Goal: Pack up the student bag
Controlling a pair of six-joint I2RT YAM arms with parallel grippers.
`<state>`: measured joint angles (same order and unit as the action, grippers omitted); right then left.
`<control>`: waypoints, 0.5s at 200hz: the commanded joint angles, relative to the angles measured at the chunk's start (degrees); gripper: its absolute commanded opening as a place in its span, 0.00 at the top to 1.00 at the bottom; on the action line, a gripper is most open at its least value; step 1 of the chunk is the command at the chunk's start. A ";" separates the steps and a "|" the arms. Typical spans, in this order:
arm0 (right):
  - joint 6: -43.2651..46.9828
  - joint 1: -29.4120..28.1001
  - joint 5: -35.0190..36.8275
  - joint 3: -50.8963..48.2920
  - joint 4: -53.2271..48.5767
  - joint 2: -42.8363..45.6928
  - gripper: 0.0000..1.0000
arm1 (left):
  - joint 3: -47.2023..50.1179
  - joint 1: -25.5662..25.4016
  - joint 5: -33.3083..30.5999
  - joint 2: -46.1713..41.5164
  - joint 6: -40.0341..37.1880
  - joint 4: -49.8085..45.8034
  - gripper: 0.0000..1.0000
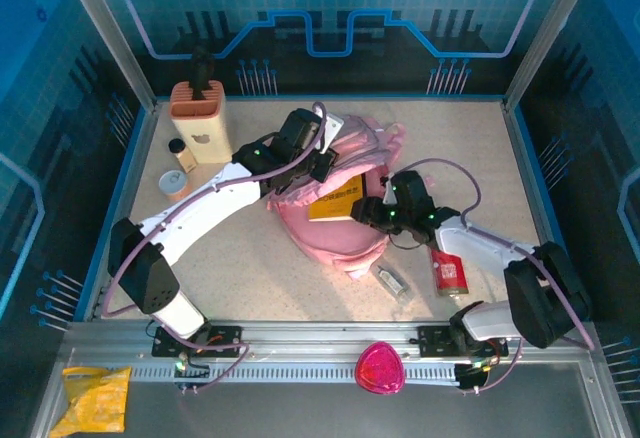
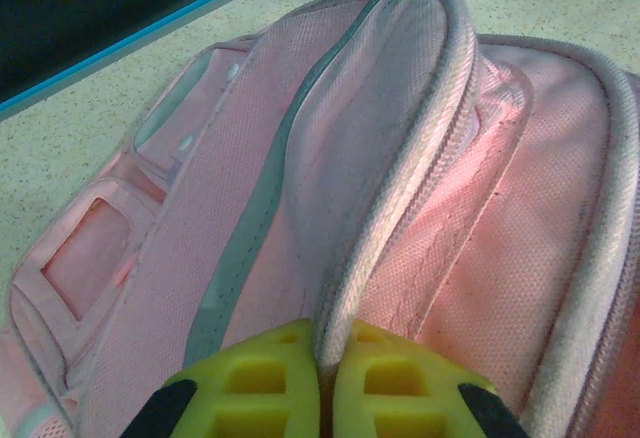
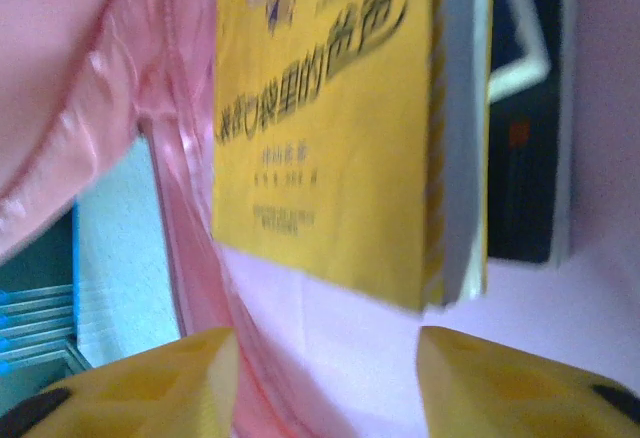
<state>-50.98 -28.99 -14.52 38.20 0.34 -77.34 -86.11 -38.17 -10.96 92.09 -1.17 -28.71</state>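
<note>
The student bag [image 1: 330,233], a soft pink backpack, lies in the middle of the table with its mouth held up. My left gripper [image 1: 325,155] is at its upper rim. In the left wrist view the yellow fingers [image 2: 270,383] are shut on the bag's pale zip edge [image 2: 345,288]. A yellow book [image 1: 338,204] lies inside the bag's opening. My right gripper [image 1: 368,210] is just to the right of it. In the right wrist view that gripper [image 3: 325,383] stands open, nothing between its fingers, with the yellow book [image 3: 330,128] lying free a little ahead on the pink lining [image 3: 180,158].
A small clear bottle [image 1: 390,280] and a red can [image 1: 450,273] lie on the table right of the bag. A tan pen holder [image 1: 200,118], a small bottle [image 1: 183,153] and an orange roll [image 1: 175,185] stand at the back left. A magenta rounded object [image 1: 380,368] and a yellow packet [image 1: 95,398] sit by the near rail.
</note>
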 commanded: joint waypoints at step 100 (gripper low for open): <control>1.54 -1.30 10.39 3.05 7.00 -7.88 0.93 | -1.37 0.29 4.47 -4.64 4.11 4.57 1.00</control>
<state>-51.37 -31.07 -5.72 41.04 3.68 -85.84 -86.11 -37.98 -9.08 92.07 0.58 -29.19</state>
